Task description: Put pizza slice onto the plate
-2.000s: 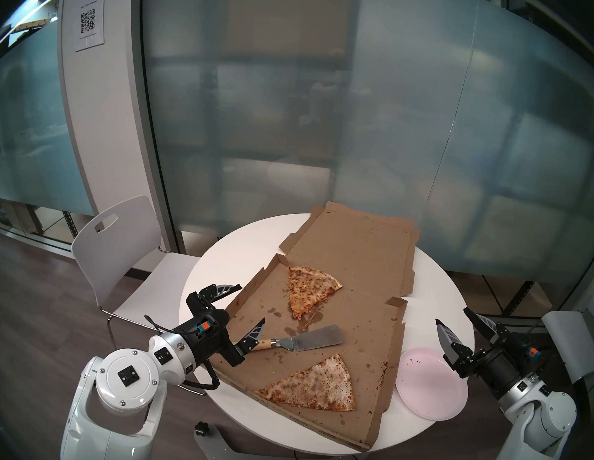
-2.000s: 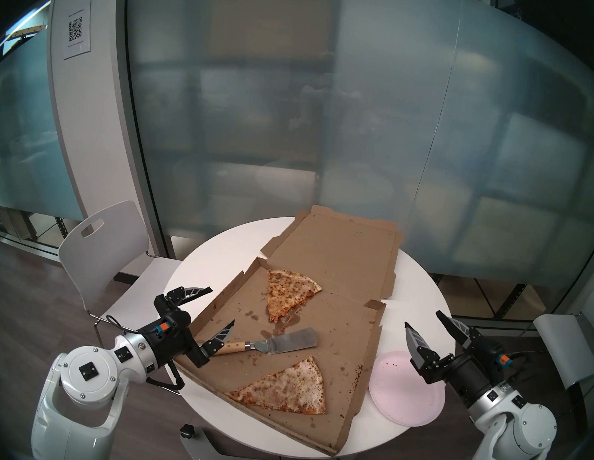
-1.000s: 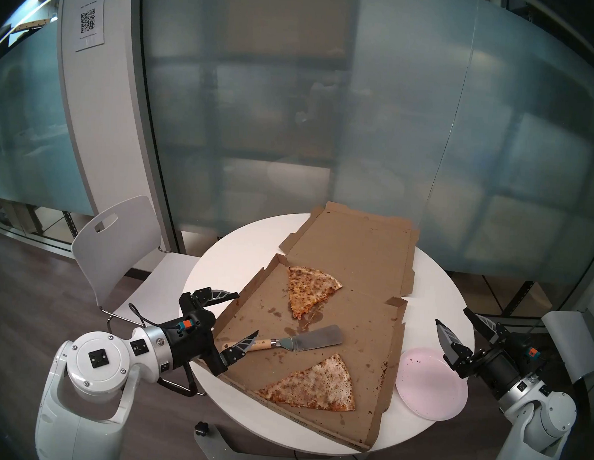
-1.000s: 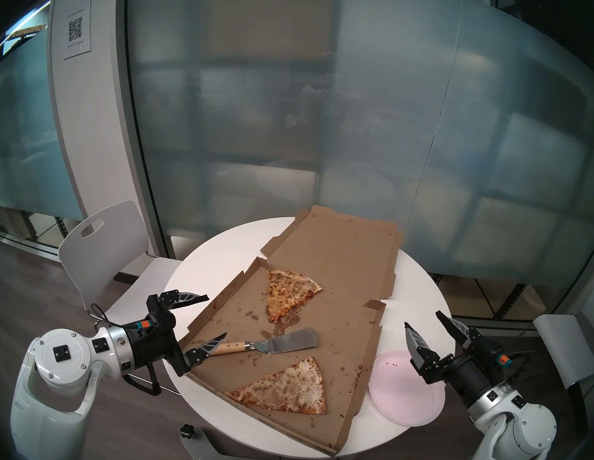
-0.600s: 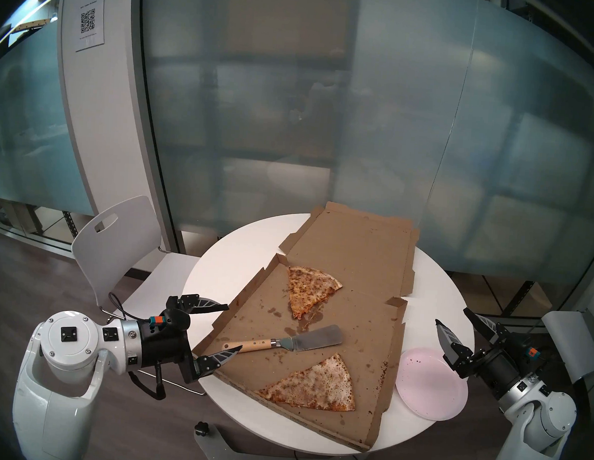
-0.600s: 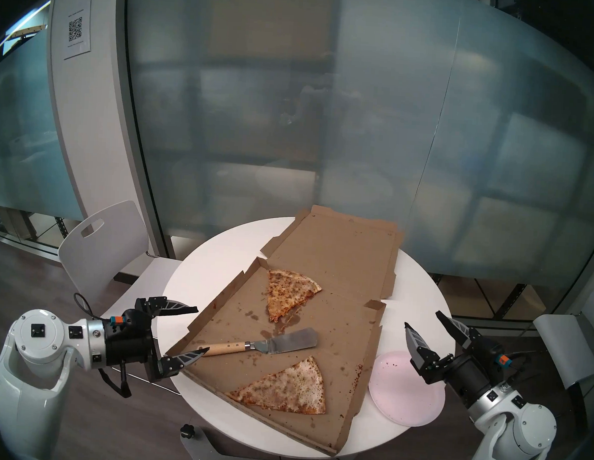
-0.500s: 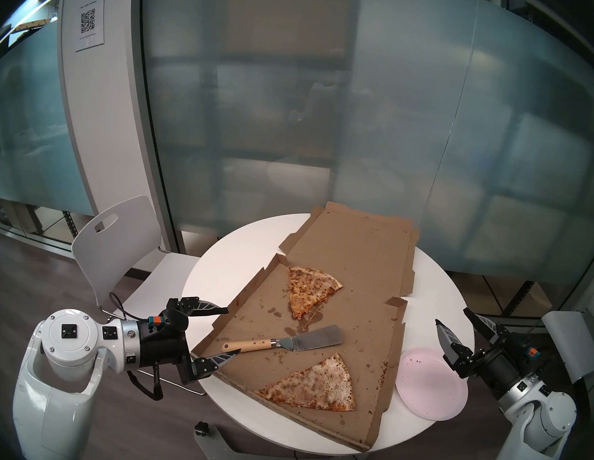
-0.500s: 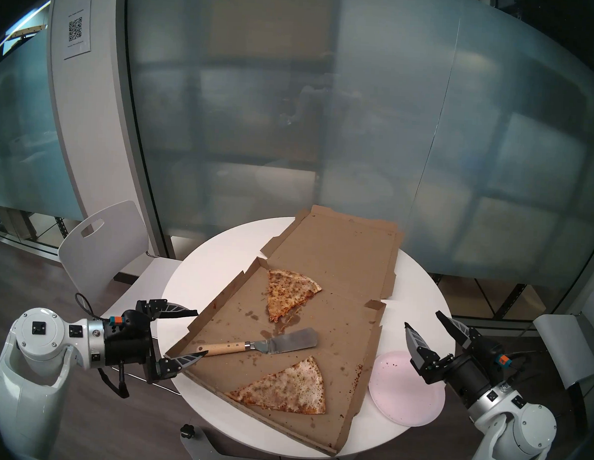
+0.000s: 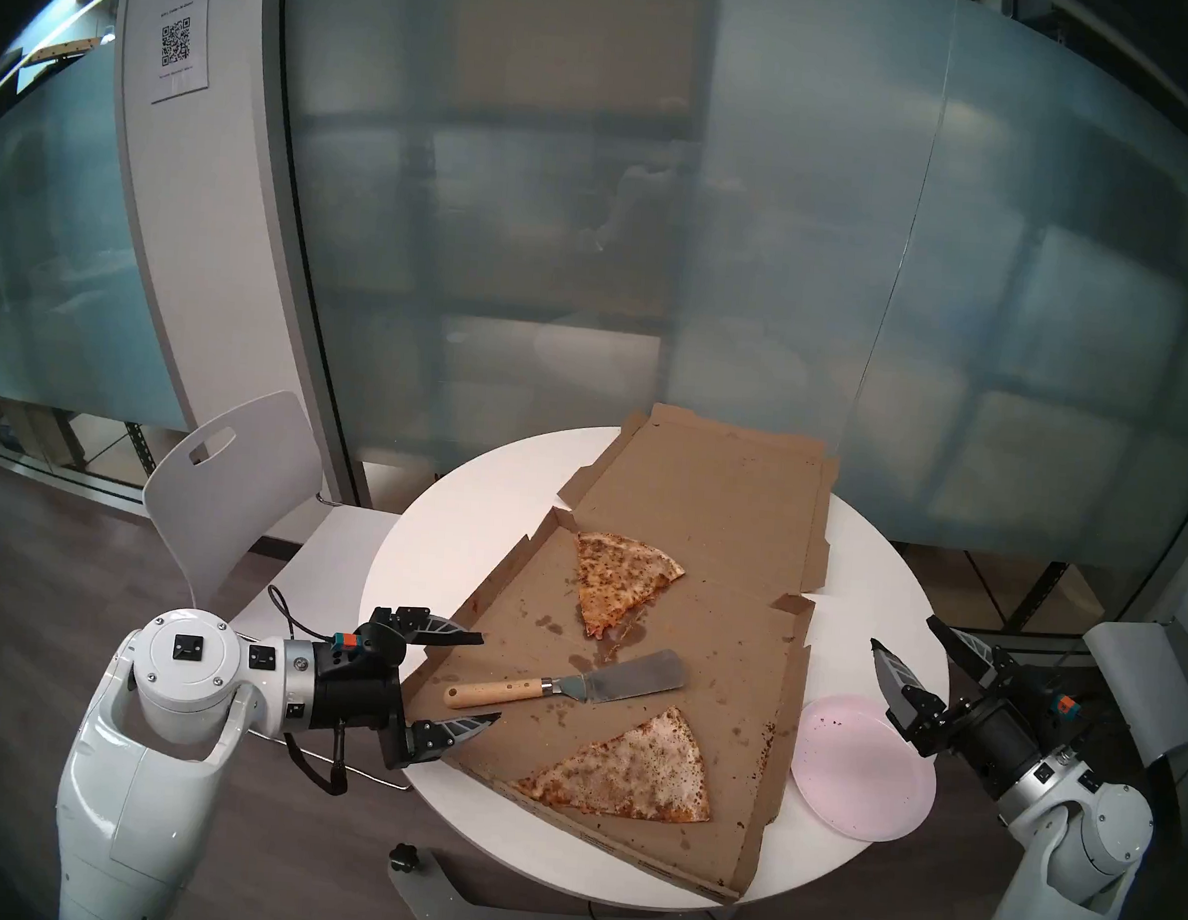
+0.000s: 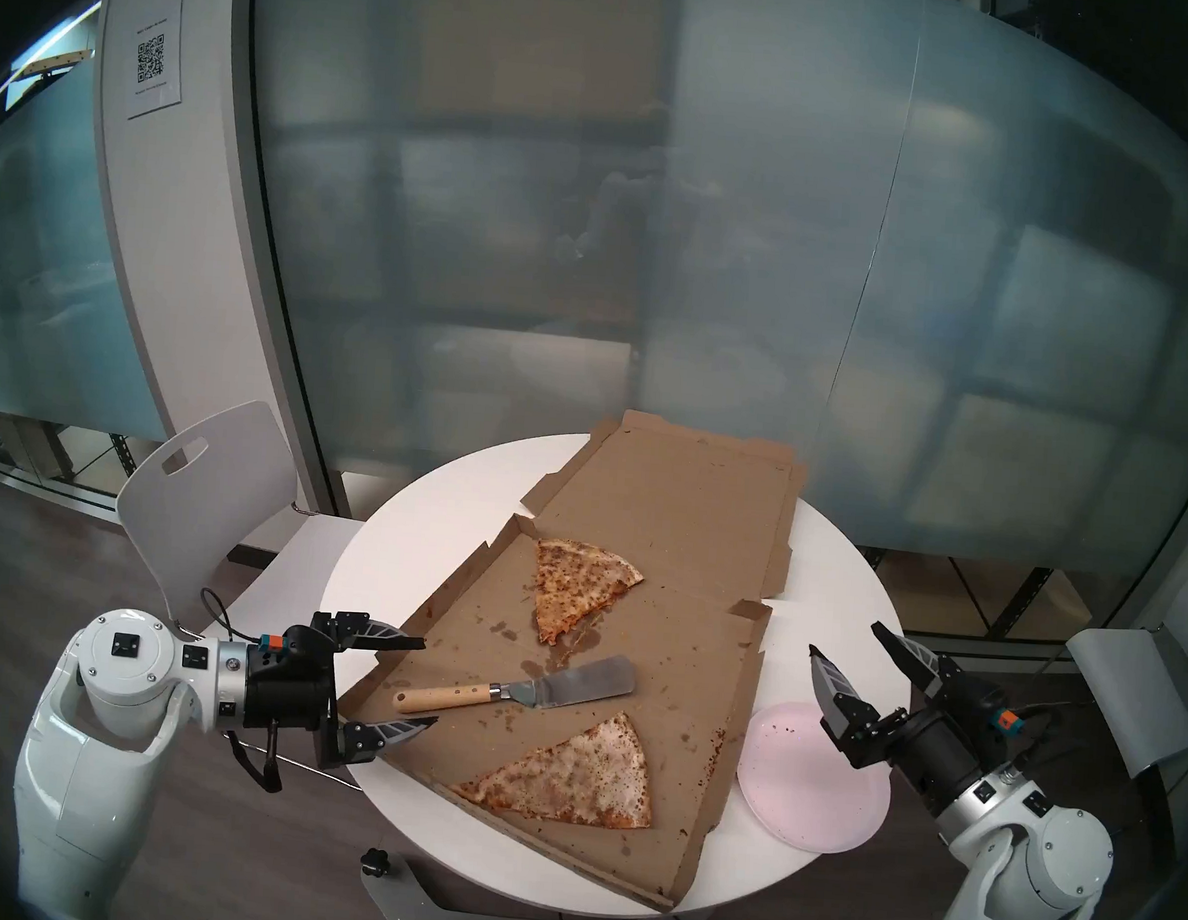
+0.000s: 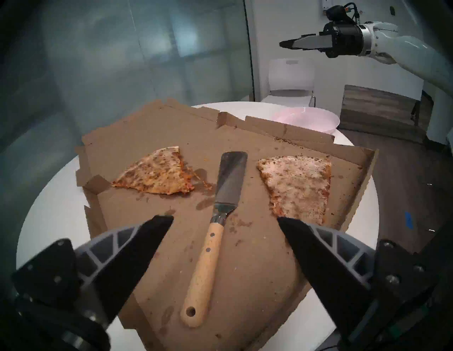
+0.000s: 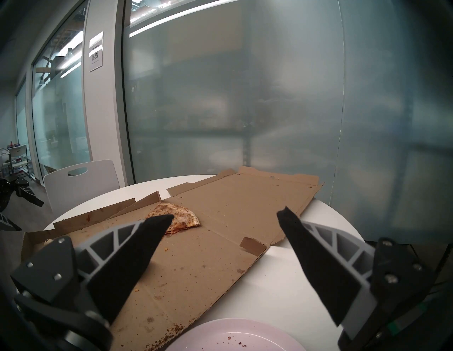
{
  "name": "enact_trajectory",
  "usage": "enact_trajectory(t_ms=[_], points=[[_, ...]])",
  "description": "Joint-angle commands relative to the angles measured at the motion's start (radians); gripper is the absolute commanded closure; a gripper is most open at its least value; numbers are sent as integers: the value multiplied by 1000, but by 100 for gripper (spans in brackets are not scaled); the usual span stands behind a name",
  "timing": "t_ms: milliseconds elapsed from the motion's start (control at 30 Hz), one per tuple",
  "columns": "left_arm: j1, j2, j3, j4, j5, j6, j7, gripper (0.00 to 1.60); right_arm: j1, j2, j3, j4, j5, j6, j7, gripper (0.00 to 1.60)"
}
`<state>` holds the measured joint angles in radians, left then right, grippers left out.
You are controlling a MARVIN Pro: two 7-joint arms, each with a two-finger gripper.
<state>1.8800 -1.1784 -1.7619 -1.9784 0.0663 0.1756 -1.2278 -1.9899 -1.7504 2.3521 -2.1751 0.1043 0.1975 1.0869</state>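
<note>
Change since earlier: left gripper (image 9: 484,678) has swung back and lowered from over the spatula's handle to just short of the handle's butt end, so the whole handle now shows; right gripper (image 9: 910,642) has not shifted
Left fingers: spread wide and empty, one to each side of the handle's line in the left wrist view, neither touching it
Right fingers: also apart and empty, held above the far edge of the plate (image 9: 856,784)
Spatula (image 9: 563,686): lies flat in the pizza box (image 9: 733,527), wooden handle toward the left gripper, metal blade pointing away toward the plate side
Key relation: the handle's long axis runs almost straight out from between the left fingers, butt end nearest them, so a short advance along that line would likely bring the handle between the pads
Pizza slice (image 9: 635,771): flat in the near part of the box, beside the spatula's blade on the robot's side, tip toward the left gripper's side, crust toward the plate
Other slice (image 9: 615,582): farther back in the box, beyond the blade
Plate position: on the white table (image 9: 434,522) just outside the box's right edge, near the slice
Nearer arm: left for the spatula, right for the plate
</note>
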Motion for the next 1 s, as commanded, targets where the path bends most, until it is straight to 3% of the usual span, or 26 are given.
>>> enact_trajectory(t_ms=[0,233,967], points=[[-65,44,15,35,3,19,-40,0,2,-2,1,-16,6,0,2,0],[-121,61,38,100,-5,36,-77,0,2,-2,1,-16,6,0,2,0],[-246,66,138,256,44,9,-78,0,2,-2,1,-16,6,0,2,0]])
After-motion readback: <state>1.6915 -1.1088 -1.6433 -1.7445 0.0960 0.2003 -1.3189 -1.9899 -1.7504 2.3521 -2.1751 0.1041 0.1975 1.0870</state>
